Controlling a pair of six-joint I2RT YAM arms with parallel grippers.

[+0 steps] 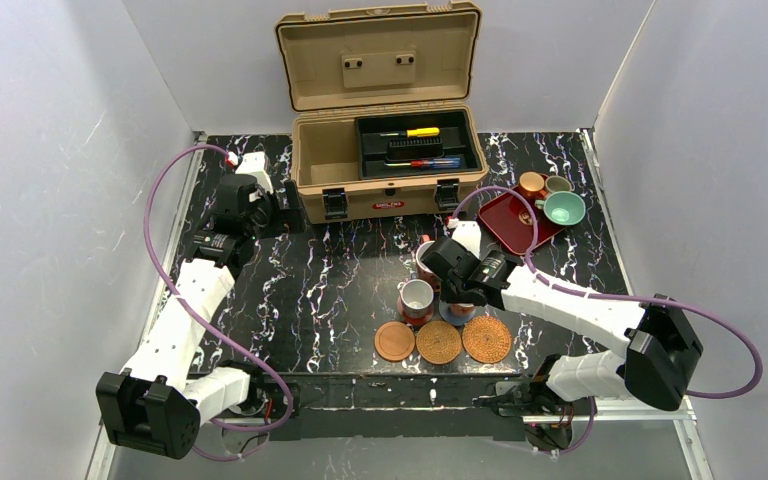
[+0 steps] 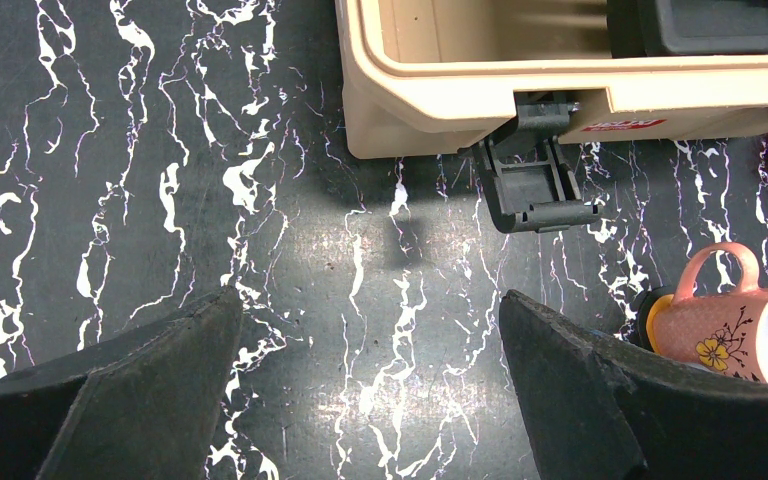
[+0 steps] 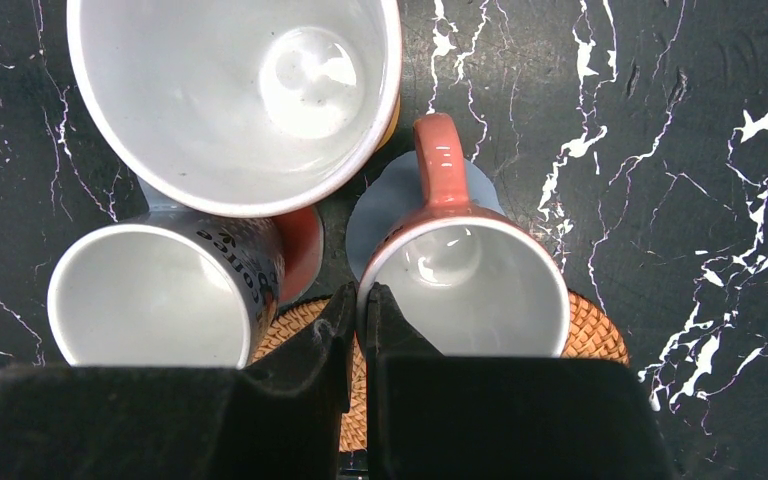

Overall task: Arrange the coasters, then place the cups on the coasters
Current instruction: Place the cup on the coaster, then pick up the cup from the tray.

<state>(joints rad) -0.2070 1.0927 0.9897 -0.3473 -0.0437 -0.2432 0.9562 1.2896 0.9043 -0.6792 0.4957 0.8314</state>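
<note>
Three coasters lie in a front row: a smooth brown one [image 1: 394, 341] and two woven ones [image 1: 438, 342] [image 1: 487, 339]. My right gripper [image 3: 362, 292] [image 1: 457, 295] is shut on the rim of a reddish cup [image 3: 465, 280], one finger inside and one outside. That cup is over a blue-grey coaster [image 3: 390, 205]. A lettered cup [image 3: 150, 295] [image 1: 417, 298] stands on a pinkish-red coaster [image 3: 305, 250]. A third cup [image 3: 235, 90] [image 2: 735, 335] stands behind on an orange coaster [image 2: 659, 312]. My left gripper [image 2: 370, 295] [image 1: 285, 212] hangs open over bare table.
An open tan toolbox [image 1: 385, 165] stands at the back, its latch [image 2: 535, 175] close ahead of the left gripper. A dark red tray [image 1: 508, 222] at the back right carries an orange cup [image 1: 532, 184], a grey-olive cup [image 1: 558, 184] and a teal cup [image 1: 564, 208].
</note>
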